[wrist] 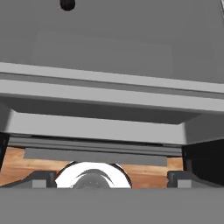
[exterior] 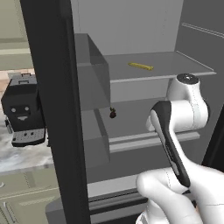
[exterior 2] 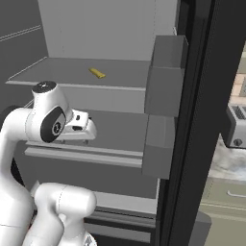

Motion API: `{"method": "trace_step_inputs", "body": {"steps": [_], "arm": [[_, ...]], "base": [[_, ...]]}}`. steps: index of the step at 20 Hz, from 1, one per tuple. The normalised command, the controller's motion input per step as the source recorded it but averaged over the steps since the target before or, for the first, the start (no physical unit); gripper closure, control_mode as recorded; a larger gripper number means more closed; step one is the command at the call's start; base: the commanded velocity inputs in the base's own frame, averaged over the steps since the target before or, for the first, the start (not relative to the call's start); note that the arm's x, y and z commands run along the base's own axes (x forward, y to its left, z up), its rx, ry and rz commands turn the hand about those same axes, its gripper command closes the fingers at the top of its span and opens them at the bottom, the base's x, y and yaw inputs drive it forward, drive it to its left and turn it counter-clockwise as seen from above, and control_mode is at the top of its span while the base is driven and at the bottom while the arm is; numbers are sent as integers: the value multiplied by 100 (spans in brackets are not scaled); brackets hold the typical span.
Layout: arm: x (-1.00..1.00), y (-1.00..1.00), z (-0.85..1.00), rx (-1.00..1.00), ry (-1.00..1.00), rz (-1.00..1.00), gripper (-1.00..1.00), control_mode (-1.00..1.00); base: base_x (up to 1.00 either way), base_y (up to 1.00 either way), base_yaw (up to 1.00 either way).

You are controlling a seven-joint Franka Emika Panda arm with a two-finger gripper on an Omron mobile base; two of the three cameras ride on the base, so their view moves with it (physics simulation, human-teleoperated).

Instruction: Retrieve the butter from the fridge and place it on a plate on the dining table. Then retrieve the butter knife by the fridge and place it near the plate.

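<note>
One butter (exterior: 141, 66) stick lies flat on the upper shelf (exterior: 183, 65) inside the open fridge (exterior 2: 110, 29), at abt 12 o'clock in the left base view and abt 11 o'clock in the right base view, well apart from the arm. Shelf below it, toward 9 o'clock of the arm's elbow in the left base view, carries a tiny dark lump (exterior: 113, 114) near the door bins (exterior: 94, 87). The black fridge door edge (exterior: 57, 109) stands as a tall vertical bar at the left of that view; past it, at 9 o'clock, a black coffee machine (exterior: 24, 113) sits on a wall counter (exterior: 17, 155). In the right base view a toaster (exterior 2: 236, 127) shows at 3 o'clock beyond the door. Gripper (wrist: 112, 179): fingers (wrist: 41, 178) spread to the far left and right at 6 o'clock of the hand view, released, grasping nothing; that view looks at a pale grey shelf front, w/ the dark lump at 11 o'clock near the top edge. Wooden floor (wrist: 17, 166) shows low in the hand view.
</note>
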Motion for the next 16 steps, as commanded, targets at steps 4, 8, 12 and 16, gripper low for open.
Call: {"method": "trace_step_inputs", "body": {"steps": [4, 8, 12, 16], "arm": [[-33, 0, 49, -10, -41, 8, -100, -100], [-15, 0, 50, 1, -48, 8, -100, -100], [0, 0, 77, 2, -20, 7, -100, -100], [0, 1, 90, 0, -7, 4, -100, -100]], "base": [[0, 0, 0], [0, 0, 0], [0, 0, 0], [0, 0, 0]]}}
